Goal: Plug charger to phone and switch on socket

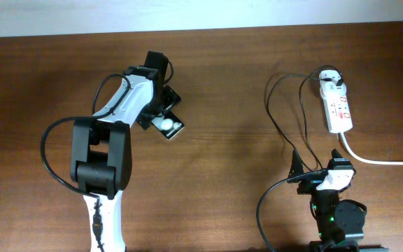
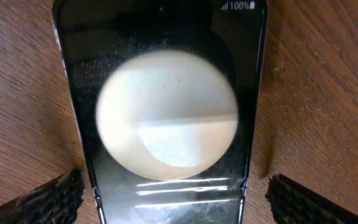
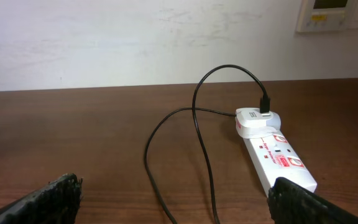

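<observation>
The phone point(image 1: 170, 126) lies flat on the wooden table at centre left, a white circle lit on its black face. In the left wrist view the phone point(image 2: 166, 124) fills the frame and shows "100%". My left gripper point(image 1: 159, 115) is open and straddles the phone, with a gap on each side point(image 2: 179, 202). The socket point(image 1: 339, 108) lies at the far right with the white adapter point(image 1: 331, 85) plugged in. The charger cable point(image 1: 285, 119) loops down toward my right gripper point(image 1: 322, 171), which is open. In the right wrist view the cable point(image 3: 197, 137) runs between the fingers point(image 3: 182, 202). Its plug tip is hidden.
The socket's thick white cord point(image 1: 383, 161) runs off to the right edge. In the right wrist view the socket point(image 3: 278, 158) lies just beyond the right finger. A white wall point(image 3: 135, 43) with a wall panel point(image 3: 331, 14) stands behind the table's far edge.
</observation>
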Controlling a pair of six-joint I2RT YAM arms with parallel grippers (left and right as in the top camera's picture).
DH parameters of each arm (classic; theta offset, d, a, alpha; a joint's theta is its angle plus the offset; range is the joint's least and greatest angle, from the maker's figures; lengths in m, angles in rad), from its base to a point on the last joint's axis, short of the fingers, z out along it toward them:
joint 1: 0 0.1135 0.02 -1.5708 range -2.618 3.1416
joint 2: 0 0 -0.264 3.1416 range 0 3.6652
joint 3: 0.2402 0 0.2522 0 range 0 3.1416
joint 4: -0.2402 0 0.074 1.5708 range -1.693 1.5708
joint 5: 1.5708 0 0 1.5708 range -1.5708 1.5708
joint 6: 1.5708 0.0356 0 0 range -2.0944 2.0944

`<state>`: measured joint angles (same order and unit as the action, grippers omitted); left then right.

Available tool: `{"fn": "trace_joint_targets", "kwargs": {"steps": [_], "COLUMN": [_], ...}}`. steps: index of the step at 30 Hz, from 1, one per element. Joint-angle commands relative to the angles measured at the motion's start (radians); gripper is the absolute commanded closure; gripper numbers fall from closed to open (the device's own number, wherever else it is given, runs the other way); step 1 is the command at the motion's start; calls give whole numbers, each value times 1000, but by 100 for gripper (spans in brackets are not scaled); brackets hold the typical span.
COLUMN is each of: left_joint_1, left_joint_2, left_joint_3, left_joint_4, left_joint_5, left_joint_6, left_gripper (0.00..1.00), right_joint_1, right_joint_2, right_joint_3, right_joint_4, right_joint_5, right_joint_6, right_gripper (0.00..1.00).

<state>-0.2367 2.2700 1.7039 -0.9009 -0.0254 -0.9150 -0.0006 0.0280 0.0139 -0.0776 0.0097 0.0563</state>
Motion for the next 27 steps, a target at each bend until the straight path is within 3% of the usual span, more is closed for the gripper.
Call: {"fn": "trace_joint_targets", "kwargs": {"steps": [1,27], "left_joint_1": [24,33], "left_joint_2": [172,262], "left_joint_3": [-86,-86], "left_joint_4": [29,-13], "left_joint_5": [63,55], "left_joint_6": [-21,-11], "left_gripper": [1,4], "right_joint_1": [-6,-6], "right_joint_2": [-2,-2], "right_joint_3": [-8,-8], "right_joint_4": [-4,-4], "right_joint_5": [2,2], "right_joint_6": [3,3], "right_gripper": [1,1]}}
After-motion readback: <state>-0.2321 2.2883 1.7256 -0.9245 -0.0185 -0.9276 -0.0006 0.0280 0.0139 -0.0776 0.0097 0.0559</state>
